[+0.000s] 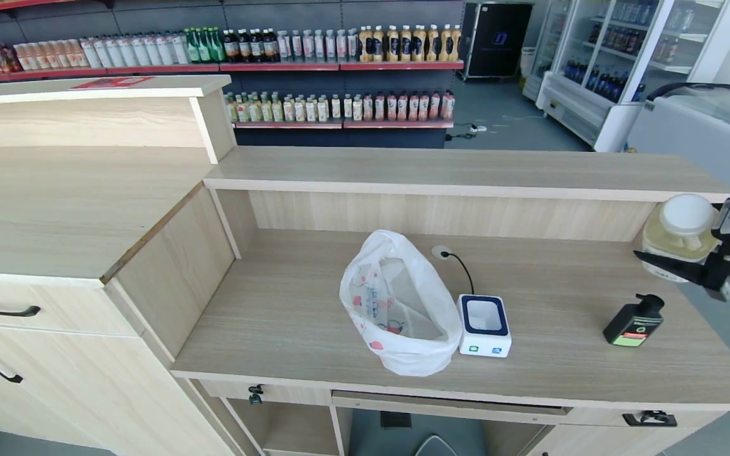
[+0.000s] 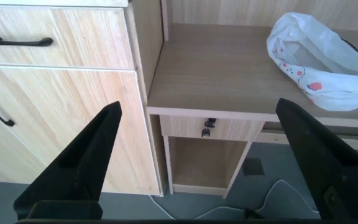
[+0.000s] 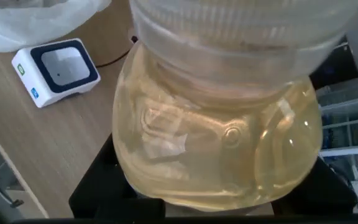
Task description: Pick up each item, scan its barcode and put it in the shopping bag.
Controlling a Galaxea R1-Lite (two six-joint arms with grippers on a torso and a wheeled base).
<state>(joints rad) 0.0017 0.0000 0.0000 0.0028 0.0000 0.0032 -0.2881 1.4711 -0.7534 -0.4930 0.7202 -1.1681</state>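
A clear bottle [image 1: 682, 237] of yellowish liquid with a white cap hangs above the counter's far right end, and my right gripper [image 1: 688, 258] is shut on it. Up close, the bottle [image 3: 222, 124] sits between dark fingers [image 3: 101, 186]. A white plastic shopping bag [image 1: 397, 304] stands open mid-counter, with the white barcode scanner [image 1: 484, 324] just to its right. A small black pump bottle [image 1: 634, 321] stands on the counter below the held bottle. My left gripper [image 2: 197, 106] is open and empty, low in front of the cabinet, left of the bag [image 2: 319, 56].
The wooden counter [image 1: 289, 316] has a raised back ledge [image 1: 454, 168] and a taller cabinet with black-handled drawers [image 1: 8, 310] to its left. A black cable [image 1: 463, 266] runs from the scanner to a hole in the counter. Drink shelves stand beyond.
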